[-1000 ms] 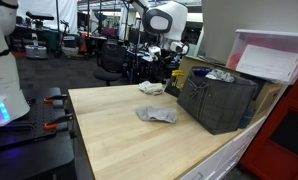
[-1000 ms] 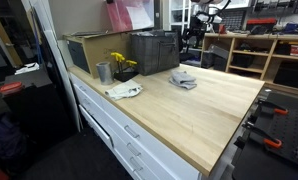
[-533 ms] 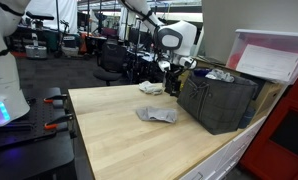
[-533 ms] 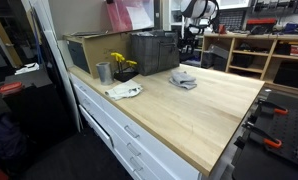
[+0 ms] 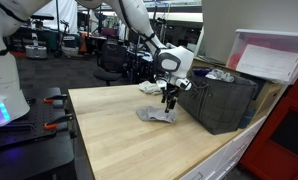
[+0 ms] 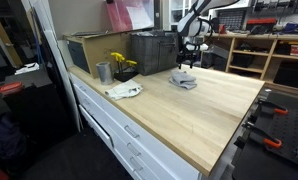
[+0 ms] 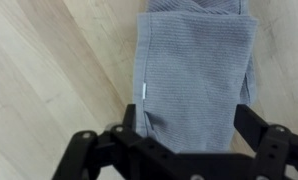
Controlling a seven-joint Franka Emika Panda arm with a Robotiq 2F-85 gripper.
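Note:
A folded grey cloth (image 5: 156, 115) lies on the wooden table (image 5: 119, 140); it also shows in an exterior view (image 6: 183, 80) and fills the wrist view (image 7: 194, 70). My gripper (image 5: 170, 99) hangs just above the cloth, also seen in an exterior view (image 6: 186, 67). In the wrist view its two fingers (image 7: 189, 125) are open and straddle the cloth, empty.
A dark crate (image 5: 217, 98) stands right beside the gripper, also in an exterior view (image 6: 154, 52). A second cloth (image 5: 152, 88) lies behind. A white cloth (image 6: 124, 91), a metal cup (image 6: 103, 72) and yellow flowers (image 6: 121, 63) sit near the table edge.
The arm has come down from high behind the table to just above the grey cloth. The cloth has not moved.

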